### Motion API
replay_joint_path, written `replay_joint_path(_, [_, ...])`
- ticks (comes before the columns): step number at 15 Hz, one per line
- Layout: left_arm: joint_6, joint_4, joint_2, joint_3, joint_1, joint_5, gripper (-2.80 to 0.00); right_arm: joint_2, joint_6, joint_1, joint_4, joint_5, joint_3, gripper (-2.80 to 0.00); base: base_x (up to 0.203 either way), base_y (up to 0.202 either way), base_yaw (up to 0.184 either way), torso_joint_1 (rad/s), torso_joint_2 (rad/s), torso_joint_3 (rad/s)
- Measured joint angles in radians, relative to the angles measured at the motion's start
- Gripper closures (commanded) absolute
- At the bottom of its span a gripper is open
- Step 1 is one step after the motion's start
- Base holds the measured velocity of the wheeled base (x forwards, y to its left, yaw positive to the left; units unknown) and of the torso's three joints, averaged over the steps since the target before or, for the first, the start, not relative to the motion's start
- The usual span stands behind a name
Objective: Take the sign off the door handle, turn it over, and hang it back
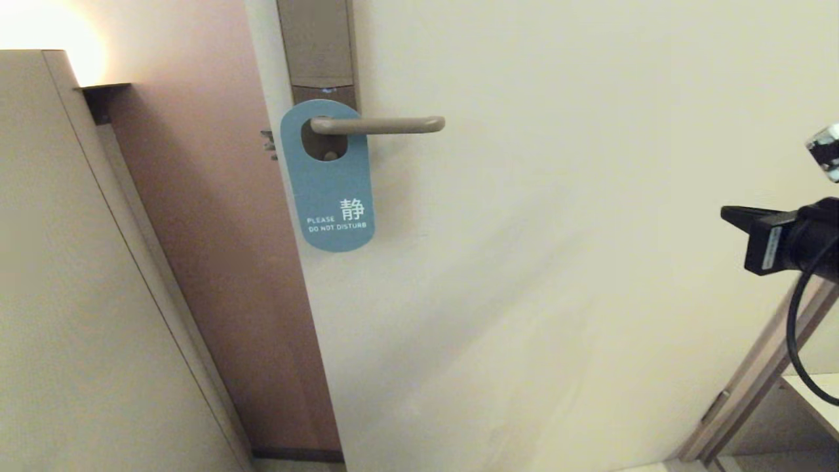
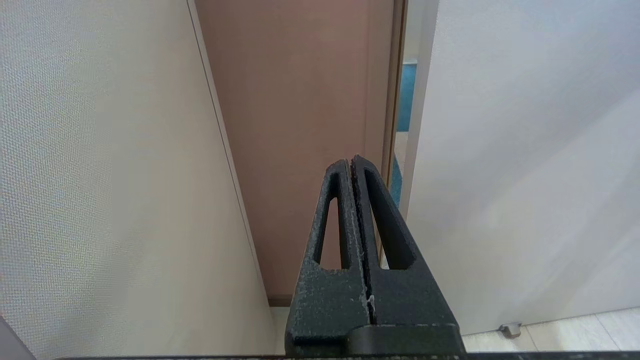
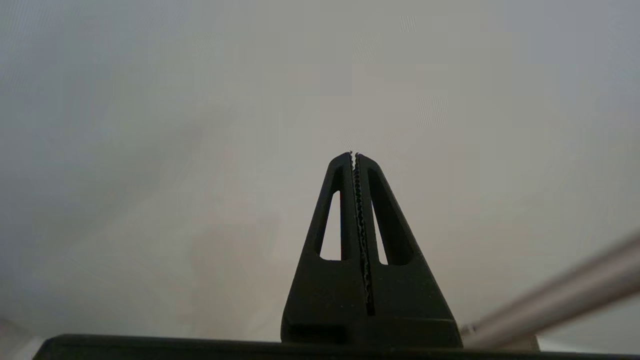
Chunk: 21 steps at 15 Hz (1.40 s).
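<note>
The sign [image 1: 330, 187] hangs by its oval hole on the door handle [image 1: 387, 124], blue "PLEASE DO NOT DISTURB" face outward, flat against the door [image 1: 590, 229]. Right end effector [image 3: 354, 156]: fingers pressed together, empty, well apart from the sign. Left end effector [image 2: 351, 161]: likewise closed, empty.

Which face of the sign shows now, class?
The blue face. The sign hangs on the handle by its oval hole, with "PLEASE DO NOT DISTURB" facing out.
</note>
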Motion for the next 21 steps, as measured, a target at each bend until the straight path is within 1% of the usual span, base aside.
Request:
replay_joint_path(8, [0.0, 0.0, 0.0, 0.0, 0.0, 0.0, 0.0, -0.386, 0.001, -0.032, 0.008, -0.001, 0.377, 0.0, 0.0, 0.0, 0.0, 0.0, 0.0, 0.0])
replay_joint_path(11, [0.0, 0.0, 0.0, 0.0, 0.0, 0.0, 0.0, -0.551, 0.006, -0.072, 0.009, 0.031, 0.523, 0.0, 0.0, 0.0, 0.0, 0.0, 0.0, 0.0])
replay_joint_path(14, [0.0, 0.0, 0.0, 0.0, 0.0, 0.0, 0.0, -0.723, 0.019, -0.086, 0.009, 0.044, 0.672, 0.0, 0.0, 0.0, 0.0, 0.0, 0.0, 0.0])
replay_joint_path(16, [0.0, 0.0, 0.0, 0.0, 0.0, 0.0, 0.0, -0.824, 0.044, -0.088, 0.045, 0.048, 0.722, 0.0, 0.0, 0.0, 0.0, 0.0, 0.0, 0.0])
replay_joint_path(20, [0.0, 0.0, 0.0, 0.0, 0.0, 0.0, 0.0, -0.982, 0.07, -0.09, 0.22, 0.044, 0.747, 0.0, 0.0, 0.0, 0.0, 0.0, 0.0, 0.0])
replay_joint_path(21, [-0.001, 0.0, 0.0, 0.0, 0.0, 0.0, 0.0, -1.003, 0.071, -0.09, 0.239, 0.046, 0.747, 0.0, 0.0, 0.0, 0.0, 0.0, 0.0, 0.0])
